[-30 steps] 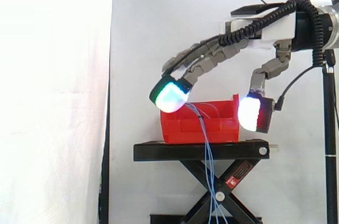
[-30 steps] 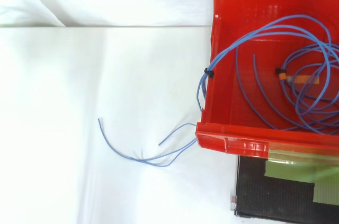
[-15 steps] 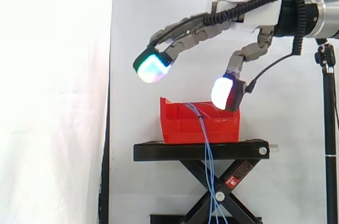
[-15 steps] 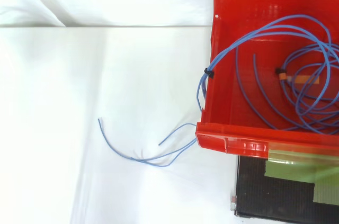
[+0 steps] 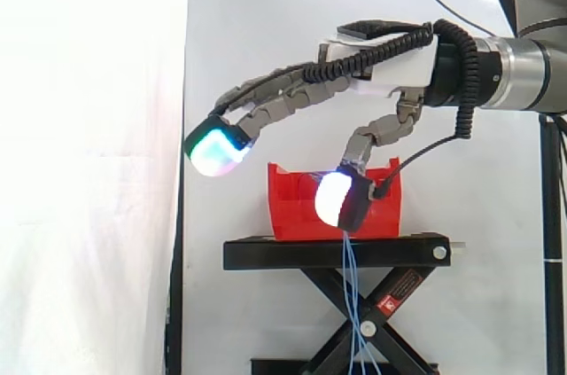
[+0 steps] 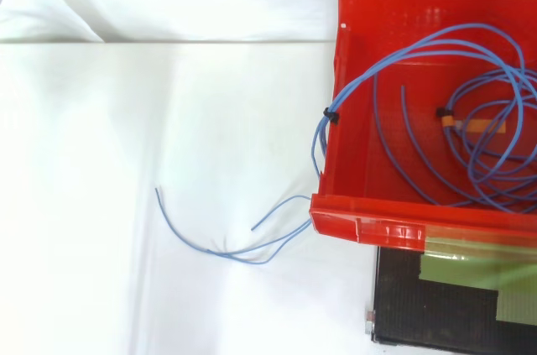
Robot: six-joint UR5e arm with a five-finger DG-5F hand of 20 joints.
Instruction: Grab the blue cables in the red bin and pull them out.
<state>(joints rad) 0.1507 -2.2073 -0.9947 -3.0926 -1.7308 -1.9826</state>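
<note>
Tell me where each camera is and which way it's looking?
Side view: sits beside the work, near bin height, looking level across at the red bin on the black stand; the arm comes in from the right, its hand in front of the bin with fingers spread open.
Top view: sits above, looking down into the bin at the coiled blue cables.
Shared: the same red bin, with blue cables spilling over its wall and hanging down.
</note>
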